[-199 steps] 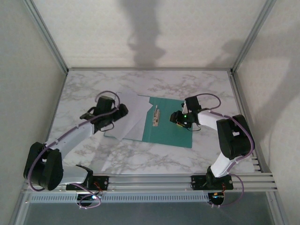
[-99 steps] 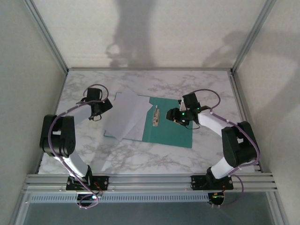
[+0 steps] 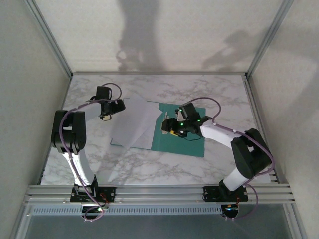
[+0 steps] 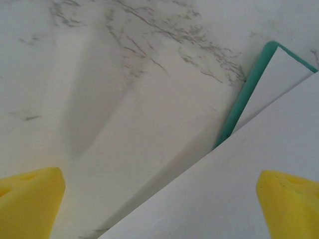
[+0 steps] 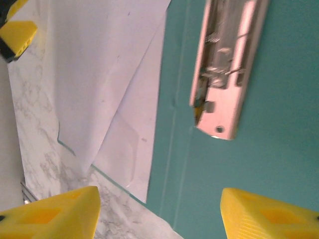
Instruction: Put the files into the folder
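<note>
Both arms have shifted: the left gripper [image 3: 118,106] has drawn back off the files [image 3: 132,122] toward the table's [image 3: 149,169] left edge, while the right gripper [image 3: 170,127] has crossed the folder [image 3: 189,142] from its right leaf to the fold.

The left jaws stand wide apart and hold nothing. In the left wrist view one fingertip [image 4: 30,199] is over bare marble and the other over the sheets' edge, so this arm seems to have let go and made room.

The right jaws are also parted and empty, hanging just above the fastener [image 5: 227,69]. That suits a job at the strip, perhaps pinning the folder flat or working the clip.

The folder lies open near the table's middle. The files rest askew on its left leaf, one corner running past the far edge and the left side hanging out over the marble. A strip of green shows along the near edge, so they are on the folder but not yet squared within it. Closing it now would likely crease the overhang.
</note>
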